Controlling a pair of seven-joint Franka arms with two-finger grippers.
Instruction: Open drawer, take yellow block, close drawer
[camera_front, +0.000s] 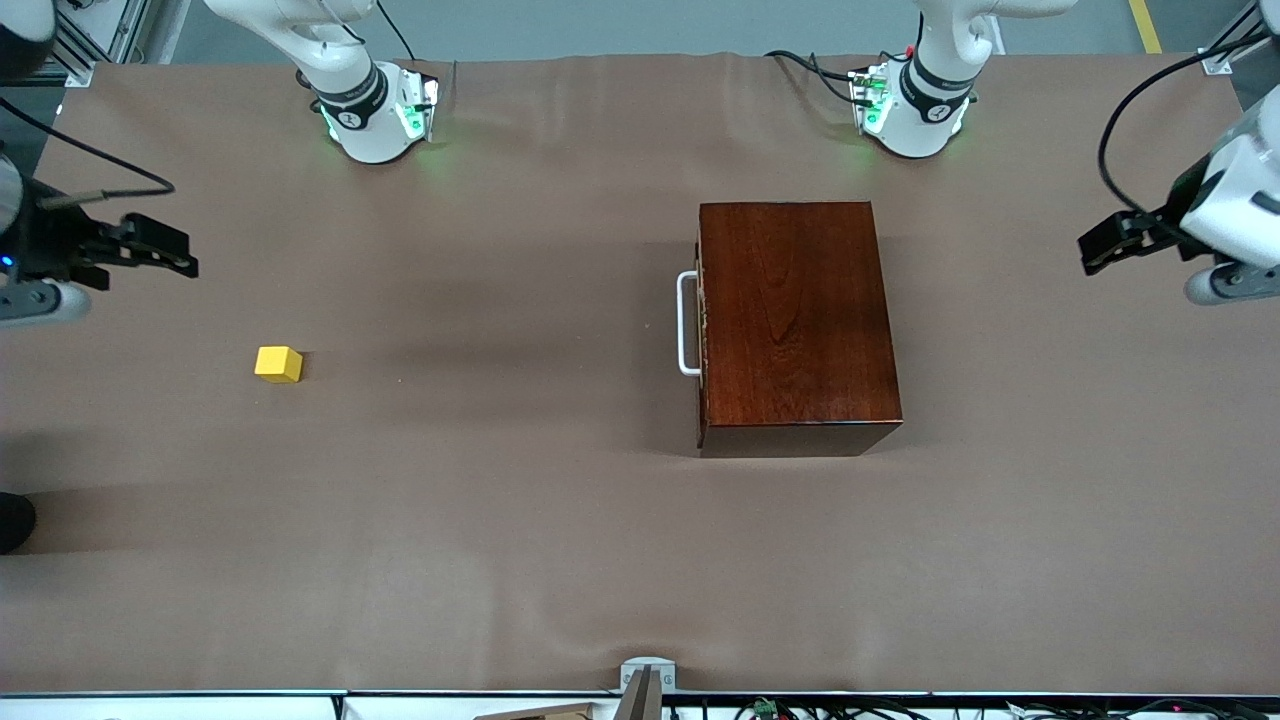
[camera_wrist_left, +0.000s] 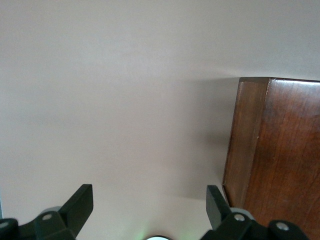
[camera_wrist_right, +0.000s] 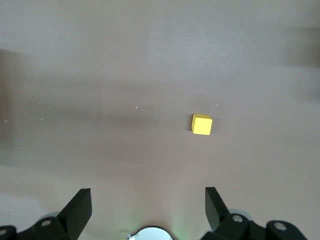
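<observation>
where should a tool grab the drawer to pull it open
Grip the white U-shaped handle on the drawer front, coming from the right arm's end of the table. The bar stands off the front, leaving a gap for one finger; the shut box offers no other hold.

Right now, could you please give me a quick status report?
Both hands open, empty: left hand and right hand wait at table ends. Drawer shut. Yellow block out on table. Nothing in the way.

Bare worktop (camera_front: 520, 520) surrounds the yellow block (camera_front: 278, 363); the wooden box (camera_front: 795, 325) stands well apart, its handle (camera_front: 687, 323) unobstructed.
</observation>
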